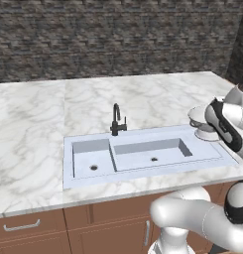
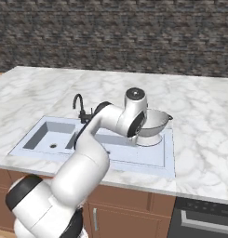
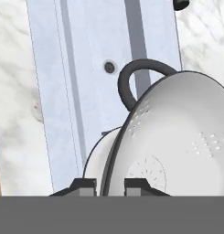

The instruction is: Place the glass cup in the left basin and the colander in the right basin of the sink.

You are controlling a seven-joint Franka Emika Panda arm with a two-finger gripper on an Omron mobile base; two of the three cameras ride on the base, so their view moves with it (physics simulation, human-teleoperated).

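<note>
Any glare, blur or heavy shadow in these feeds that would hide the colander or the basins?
Left base view: flat, even light, sharp; both drain holes plain, but the arm covers part of the colander. Right base view: crisp, soft shading inside the sink, no glare. Hand view: colander looms large and close, perforations still legible, the pincer closed on its rim.

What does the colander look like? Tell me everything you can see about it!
The colander is a rounded, pale grey bowl that looks like shiny metal, with tiny holes dotted inside, a ring-shaped base and a dark loop handle on its rim. It sits above the right end of the sink, by the wider basin, tilted a little. The end effector is shut on its rim, one finger inside the bowl and one outside. Whether its base touches the sink's rim is unclear.
</note>
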